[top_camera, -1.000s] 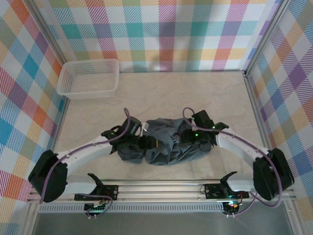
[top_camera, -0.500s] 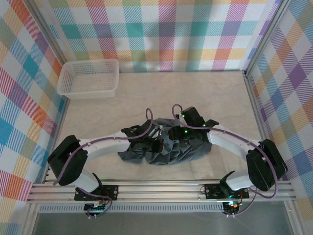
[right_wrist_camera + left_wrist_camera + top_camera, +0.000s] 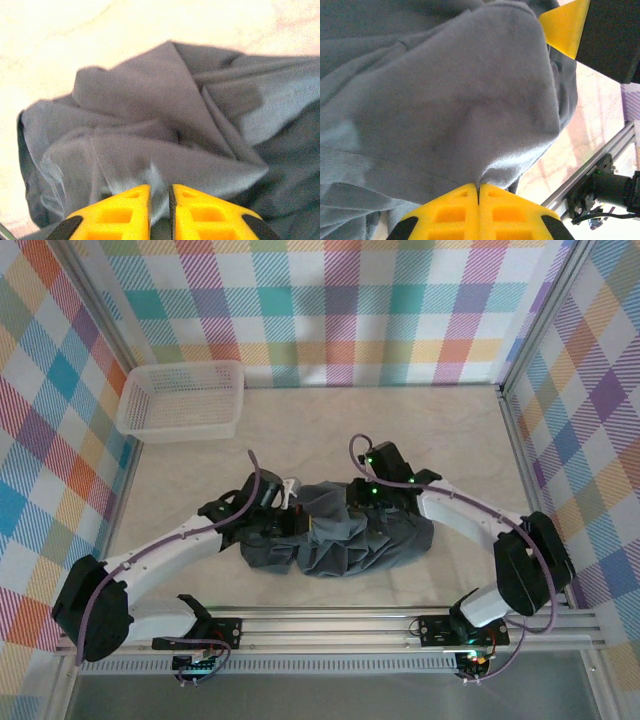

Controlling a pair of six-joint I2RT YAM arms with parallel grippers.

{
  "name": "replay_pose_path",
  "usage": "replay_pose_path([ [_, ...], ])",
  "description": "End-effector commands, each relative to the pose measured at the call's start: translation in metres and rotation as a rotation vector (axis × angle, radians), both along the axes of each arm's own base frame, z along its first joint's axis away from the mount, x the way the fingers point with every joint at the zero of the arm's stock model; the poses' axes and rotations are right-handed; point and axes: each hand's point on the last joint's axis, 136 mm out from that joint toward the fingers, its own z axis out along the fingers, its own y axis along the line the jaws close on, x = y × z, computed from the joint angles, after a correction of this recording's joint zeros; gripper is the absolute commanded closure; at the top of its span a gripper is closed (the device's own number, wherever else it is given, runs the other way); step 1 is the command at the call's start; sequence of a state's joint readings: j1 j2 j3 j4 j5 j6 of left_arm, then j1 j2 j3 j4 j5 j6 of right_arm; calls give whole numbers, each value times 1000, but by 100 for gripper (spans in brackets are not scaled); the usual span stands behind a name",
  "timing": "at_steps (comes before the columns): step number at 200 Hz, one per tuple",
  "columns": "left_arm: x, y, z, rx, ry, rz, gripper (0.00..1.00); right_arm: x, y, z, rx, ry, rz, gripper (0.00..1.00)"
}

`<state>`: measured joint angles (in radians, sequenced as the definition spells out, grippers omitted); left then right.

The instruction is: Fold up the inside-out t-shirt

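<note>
**Grey t-shirt being gripped by the left gripper, with the right gripper opening at its far edge**

Compared with half a second ago, the left arm is being seen drawn back toward the left, and the crumpled dark slate-grey soft cloth t-shirt (image 3: 345,540) is lying about as wide as before across the pale marbled table (image 3: 300,430). The white mesh plastic basket (image 3: 130,410) is being left unmoved at the far left corner, well apart from the cloth.

In the top external view, the left gripper (image 3: 292,527) is being pressed into the left part of the bundle, but its fingers are being hidden there by cloth and wrist. In the left wrist view they are being shown plainly. The yellow fingers of the left gripper (image 3: 478,186) are being clamped together on a fold of the t-shirt (image 3: 455,100), which is rising directly from the fingertips. The aluminium rail (image 3: 590,175) is being shown at that view's lower right.

The right gripper (image 3: 368,508) is being held over the far upper edge of the bundle. In the right wrist view, the right gripper (image 3: 160,189) is being shown with only a narrow slit between its fingers. The t-shirt (image 3: 165,125) is lying just ahead of and touching them. Whether cloth is being pinched there cannot be told.
</note>
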<state>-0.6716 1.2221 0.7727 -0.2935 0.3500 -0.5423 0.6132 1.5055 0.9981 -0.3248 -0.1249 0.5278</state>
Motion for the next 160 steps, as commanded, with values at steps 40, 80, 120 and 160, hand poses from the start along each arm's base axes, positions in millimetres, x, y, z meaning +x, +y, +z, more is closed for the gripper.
replay_pose_path([
  [40, 9, 1, 7, -141, 47, 28, 98, -27, 3, 64, 24, -356, 248, 55],
  [80, 14, -10, 18, -228, 68, 0, 98, -105, 33, 62, -171, -1068, 850, 46],
  [120, 15, -13, 20, -238, 73, -1, 99, -110, 57, 39, -518, -1440, 1049, 41],
  [160, 15, -11, 20, -244, 73, 7, 100, -80, 60, 16, -768, -1460, 1082, 41],
])
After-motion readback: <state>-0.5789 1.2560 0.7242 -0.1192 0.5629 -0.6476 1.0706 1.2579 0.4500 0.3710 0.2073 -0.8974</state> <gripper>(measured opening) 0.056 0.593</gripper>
